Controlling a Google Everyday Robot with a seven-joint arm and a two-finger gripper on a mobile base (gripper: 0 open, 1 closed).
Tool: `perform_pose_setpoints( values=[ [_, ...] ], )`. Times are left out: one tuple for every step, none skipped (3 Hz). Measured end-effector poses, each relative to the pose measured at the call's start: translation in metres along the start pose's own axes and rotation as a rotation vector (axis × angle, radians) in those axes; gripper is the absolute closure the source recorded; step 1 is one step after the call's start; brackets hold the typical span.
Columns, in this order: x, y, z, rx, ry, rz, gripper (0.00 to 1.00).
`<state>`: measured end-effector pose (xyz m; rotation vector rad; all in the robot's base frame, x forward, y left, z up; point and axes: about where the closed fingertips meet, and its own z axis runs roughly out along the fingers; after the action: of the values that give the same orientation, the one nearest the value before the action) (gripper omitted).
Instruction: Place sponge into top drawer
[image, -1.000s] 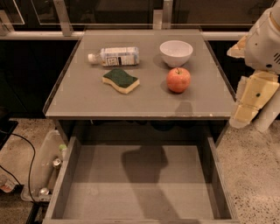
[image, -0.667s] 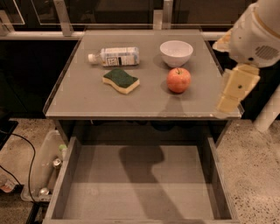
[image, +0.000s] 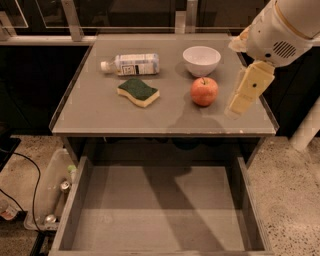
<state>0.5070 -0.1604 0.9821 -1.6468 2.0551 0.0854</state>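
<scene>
Sponge lies green side up on the worktop, left of centre, just in front of a bottle on its side. You cannot read the label print. Apple sits between the sponge and the gripper, white bowl behind it. Top drawer stands pulled out below. You cannot tell whether the gripper, over the worktop's right edge, is open or closed.

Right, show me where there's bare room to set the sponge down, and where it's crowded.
The top drawer stands open, its floor bare wall to wall. On the cabinet top, the front strip below sponge and apple is free. Crowded: the back, with bottle and bowl, and the right edge, where the gripper hangs beside the apple.
</scene>
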Motion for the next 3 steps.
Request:
perform_pose_setpoints(
  values=[
    [-0.016, -0.001, 0.019, 0.001, -0.065, -0.051, 0.00],
    [-0.036, -0.006, 0.059, -0.015, -0.230, -0.109, 0.00],
    [-0.056, -0.018, 0.095, -0.053, -0.434, -0.114, 0.00]
  ],
)
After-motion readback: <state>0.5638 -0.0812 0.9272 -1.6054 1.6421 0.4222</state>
